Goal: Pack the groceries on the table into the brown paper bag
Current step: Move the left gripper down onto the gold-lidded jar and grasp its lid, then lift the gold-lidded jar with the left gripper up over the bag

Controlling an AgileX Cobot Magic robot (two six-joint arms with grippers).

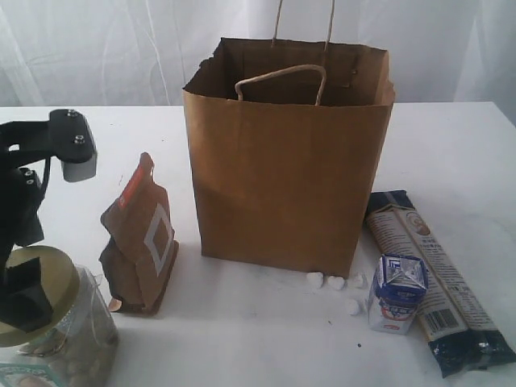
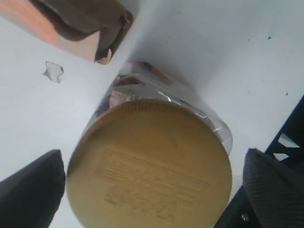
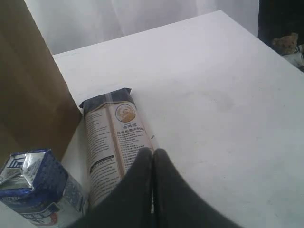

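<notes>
The left pincer [image 2: 152, 190] is wide open around the clear jar [image 1: 76, 343]. One finger stands on each side of the olive-gold lid [image 2: 149, 166], and a little of the white table [image 1: 258, 347] shows in each gap, so it grips nothing. Just beyond this pincer the brown-red pouch [image 1: 141, 238] stands upright. Farther from it the brown paper bag [image 1: 282, 177] stands open, with small white crumbs [image 1: 326, 282] at its foot. The right pincer [image 3: 153, 164] is fully closed, tip against tip, and empty. Near it, between it and the bag, stands the small blue-white carton [image 1: 397, 292]. Directly under its tips the long dark-blue-and-cream packet [image 3: 111, 137] lies flat.
</notes>
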